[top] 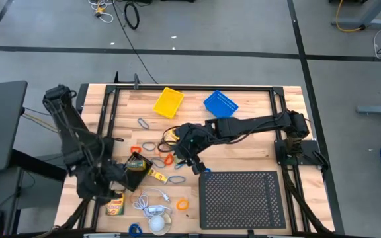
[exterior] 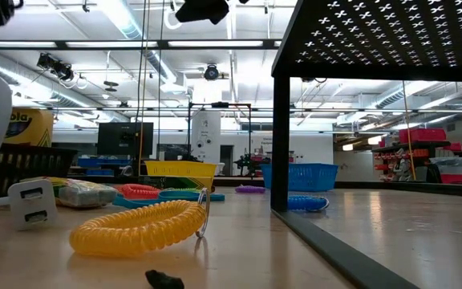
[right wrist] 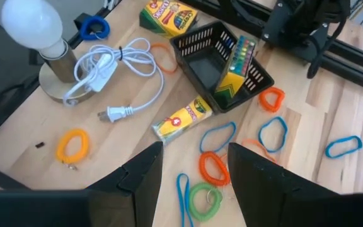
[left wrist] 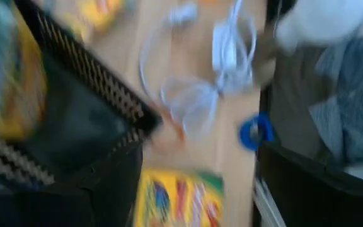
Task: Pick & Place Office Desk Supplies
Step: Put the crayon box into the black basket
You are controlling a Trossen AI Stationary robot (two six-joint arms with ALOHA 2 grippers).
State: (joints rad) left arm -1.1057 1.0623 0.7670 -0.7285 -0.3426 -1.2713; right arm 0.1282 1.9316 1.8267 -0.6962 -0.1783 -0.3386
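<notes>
On the desk (top: 256, 155), left of centre, a scatter of supplies. An orange loop (right wrist: 214, 167) lying against a green loop (right wrist: 205, 198), with a blue loop (right wrist: 217, 135) just beside them and more blue and orange loops spread near. Close to these, flat on the wood, a crayon box (right wrist: 181, 118). A second box (right wrist: 238, 63) standing tilted inside the black basket (right wrist: 197, 47). A third box (right wrist: 167, 16) lying beyond the basket, near the desk's front edge. Well apart from the loops, a yellow coil (right wrist: 72, 145), near a white cable (right wrist: 115, 69) and a lamp bulb (right wrist: 33, 22). A blue loop (top: 142, 123) alone, farther back.

Above the orange and green loops, the right tool (right wrist: 197, 183): fingers spread, nothing between them, touching none of the supplies.

Beside the basket and over the third box, the left tool (left wrist: 194, 198): fingers set wide apart, likewise empty; not touching the box.

Farther out, a perforated tray (top: 243, 198) at the desk's front right. At the far edge, a yellow bin (top: 169, 102) and a blue bin (top: 220, 104) side by side, apart from each other.
</notes>
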